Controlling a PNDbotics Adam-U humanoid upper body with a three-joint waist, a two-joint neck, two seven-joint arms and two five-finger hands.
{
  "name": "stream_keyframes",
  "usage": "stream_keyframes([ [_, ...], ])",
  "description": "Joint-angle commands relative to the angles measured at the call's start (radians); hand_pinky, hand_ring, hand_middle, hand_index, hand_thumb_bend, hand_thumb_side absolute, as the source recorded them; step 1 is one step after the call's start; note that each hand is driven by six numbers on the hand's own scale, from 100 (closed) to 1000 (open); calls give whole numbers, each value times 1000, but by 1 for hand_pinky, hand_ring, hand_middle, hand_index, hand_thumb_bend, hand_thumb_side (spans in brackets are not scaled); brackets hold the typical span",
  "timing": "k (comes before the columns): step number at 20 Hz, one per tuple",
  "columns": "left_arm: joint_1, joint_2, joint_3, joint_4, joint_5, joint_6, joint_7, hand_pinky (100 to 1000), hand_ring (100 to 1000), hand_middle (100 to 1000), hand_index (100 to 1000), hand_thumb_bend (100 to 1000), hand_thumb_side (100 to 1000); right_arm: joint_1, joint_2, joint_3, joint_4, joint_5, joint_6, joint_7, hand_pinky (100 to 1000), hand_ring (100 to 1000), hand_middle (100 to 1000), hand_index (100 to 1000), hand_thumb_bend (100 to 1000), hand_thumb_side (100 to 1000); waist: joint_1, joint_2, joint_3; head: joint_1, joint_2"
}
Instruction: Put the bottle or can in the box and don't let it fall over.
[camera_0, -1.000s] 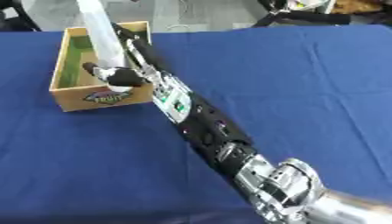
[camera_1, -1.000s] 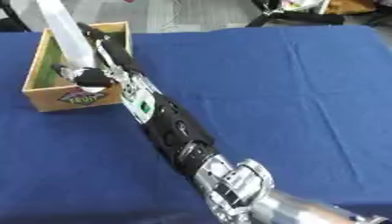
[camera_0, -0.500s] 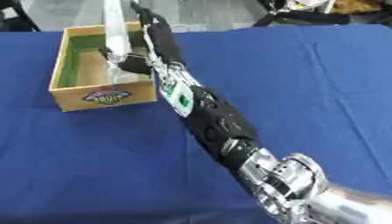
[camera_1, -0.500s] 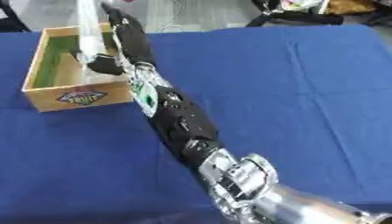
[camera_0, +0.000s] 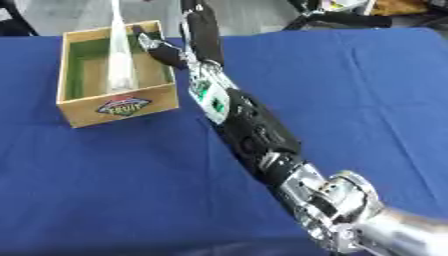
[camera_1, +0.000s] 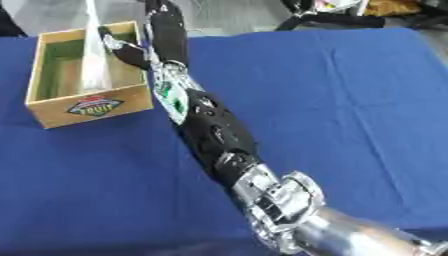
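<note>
Clear bottle (camera_0: 118, 55) stands upright inside the wooden box (camera_0: 118, 106); right hand (camera_0: 179, 42) just beside it, fingers spread, holding nothing; judged light, tall, tippy, slick — best gripped mid-body.

The only readable text is the word "FRUIT" on a diamond-shaped label (camera_0: 122, 105) fixed to the near outer wall of the wooden box (camera_0: 87, 112); other print there is illegible.

Black right arm (camera_0: 254, 132) with silver joints, a green-and-white marking and a black hand (camera_0: 188, 37).
</note>
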Motion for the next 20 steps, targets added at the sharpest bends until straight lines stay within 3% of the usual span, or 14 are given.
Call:
stream_keyframes([
  [1,3,30,17,-13,-4,1,12,845,764,848,952,671,652,30,-57,32,-106,-126,-34,60,933,885,848,1000,464,557,1,-27,-20,28,5],
  [4,13,44,26,-16,-9,4,22,845,764,848,951,672,652,137,-129,75,-250,-261,-72,143,915,876,844,1000,378,551,-11,-39,-70,59,5],
  [9,24,59,33,-20,-14,6,32,845,764,848,951,674,656,312,-255,95,-476,-456,-128,287,905,870,841,1000,300,553,-20,-49,-131,96,5],
  [10,26,60,34,-20,-15,7,33,845,764,848,951,674,657,344,-278,94,-510,-481,-144,317,898,866,841,1000,225,576,-21,-51,-142,102,5],
  [11,29,61,34,-20,-16,8,34,845,764,848,951,675,657,376,-298,88,-538,-497,-158,344,893,862,840,999,266,560,-21,-53,-151,107,5],
  [14,32,62,33,-22,-14,7,35,845,765,848,951,675,657,465,-341,55,-604,-553,-202,396,888,859,837,996,259,561,-21,-56,-170,117,5],
  [16,33,61,33,-23,-13,7,36,844,765,848,951,676,659,521,-354,23,-631,-587,-220,407,879,843,821,991,200,582,-20,-54,-182,129,5],
  [17,35,59,33,-23,-14,7,36,845,765,849,951,676,659,549,-357,6,-642,-601,-226,407,879,843,820,991,252,565,-20,-54,-188,134,5],
  [20,42,59,32,-23,-16,7,35,845,766,849,952,679,664,612,-358,-41,-659,-634,-233,395,874,834,811,992,250,568,-20,-55,-206,142,5],
])
